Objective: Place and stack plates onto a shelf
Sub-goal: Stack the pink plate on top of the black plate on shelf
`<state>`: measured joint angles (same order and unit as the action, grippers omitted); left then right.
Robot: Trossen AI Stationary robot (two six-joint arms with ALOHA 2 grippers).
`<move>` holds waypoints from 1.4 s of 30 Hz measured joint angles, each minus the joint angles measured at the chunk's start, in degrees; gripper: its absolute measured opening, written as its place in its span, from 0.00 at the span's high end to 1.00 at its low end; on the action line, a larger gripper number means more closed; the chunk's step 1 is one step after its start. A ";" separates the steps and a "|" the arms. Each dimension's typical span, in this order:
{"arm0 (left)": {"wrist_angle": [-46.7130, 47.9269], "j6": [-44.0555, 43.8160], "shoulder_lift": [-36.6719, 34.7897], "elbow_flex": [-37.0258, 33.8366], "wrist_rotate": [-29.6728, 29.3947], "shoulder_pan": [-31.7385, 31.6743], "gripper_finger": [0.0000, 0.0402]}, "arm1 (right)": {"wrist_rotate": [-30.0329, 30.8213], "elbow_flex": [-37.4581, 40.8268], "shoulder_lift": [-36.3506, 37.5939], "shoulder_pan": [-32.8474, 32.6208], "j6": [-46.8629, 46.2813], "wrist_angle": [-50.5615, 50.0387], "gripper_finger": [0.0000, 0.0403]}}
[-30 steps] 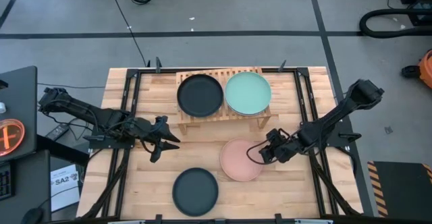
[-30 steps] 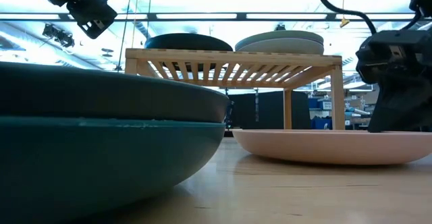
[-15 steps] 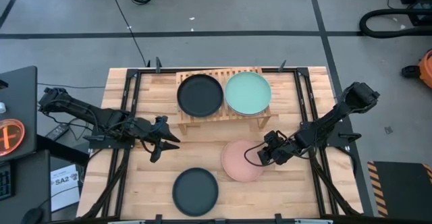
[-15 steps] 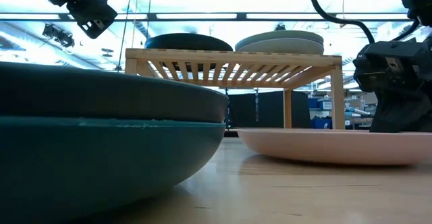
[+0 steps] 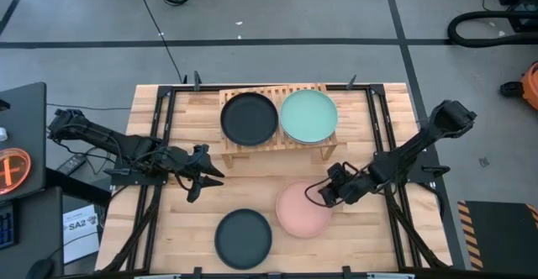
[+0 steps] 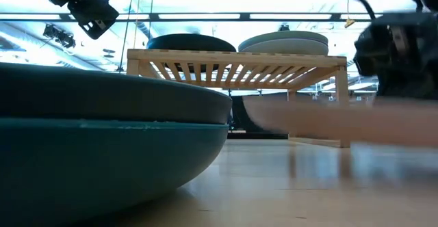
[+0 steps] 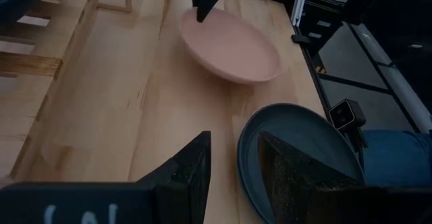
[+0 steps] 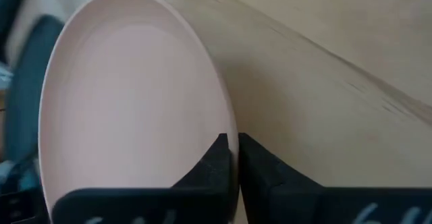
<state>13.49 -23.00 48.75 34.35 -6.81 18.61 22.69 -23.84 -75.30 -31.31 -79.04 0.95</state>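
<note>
A salmon pink plate (image 5: 303, 209) hangs just above the table's near right part, with my right gripper (image 5: 329, 197) shut on it. The shelf (image 5: 277, 143) stands at the far middle. It bears a charcoal plate (image 5: 249, 118) on its left and a mint green plate (image 5: 308, 116) on its right. Near the front edge a charcoal plate (image 5: 243, 239) rests on a dark teal one (image 6: 102, 152). My left gripper (image 5: 206, 174) hovers open left of the shelf, above the table, touching nothing. My right gripper pinches the pink plate's rim (image 8: 228, 119) on the plate's right side between its two fingers, one on each face of the rim. The fingers come slanting down from the table's right. The plate (image 6: 335, 121) is lifted clear of the table, about level.
Bare tabletop (image 5: 252, 186) lies between the shelf and the near stack. Black frame rails (image 5: 160, 144) run along the table's left and right sides. The room's floor and cables lie beyond the far edge.
My right gripper has shut on the pink plate's right rim and risen a little. The plate has come up off the table and shifted slightly toward the near edge; it shows blurred in the low view.
</note>
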 joint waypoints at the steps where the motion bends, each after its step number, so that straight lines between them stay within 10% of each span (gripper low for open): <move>1: -0.06 0.00 0.00 0.00 0.00 0.00 0.68 | 0.02 -0.36 0.64 0.00 0.81 0.00 0.95; 18: -4.67 0.03 -0.08 0.02 0.00 0.00 0.68 | 3.30 -15.01 5.94 -0.02 23.66 0.26 0.95; 32: -27.43 8.78 -0.13 0.04 -6.23 0.00 0.68 | 29.80 -29.21 5.96 0.88 58.02 2.22 0.95; 42: -42.14 28.03 -0.13 0.07 -26.11 0.00 0.68 | 45.16 -29.83 5.96 5.92 83.75 21.82 0.95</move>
<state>-28.65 5.03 48.62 34.41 -32.92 18.61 67.85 -53.67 -69.34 -25.39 4.71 22.78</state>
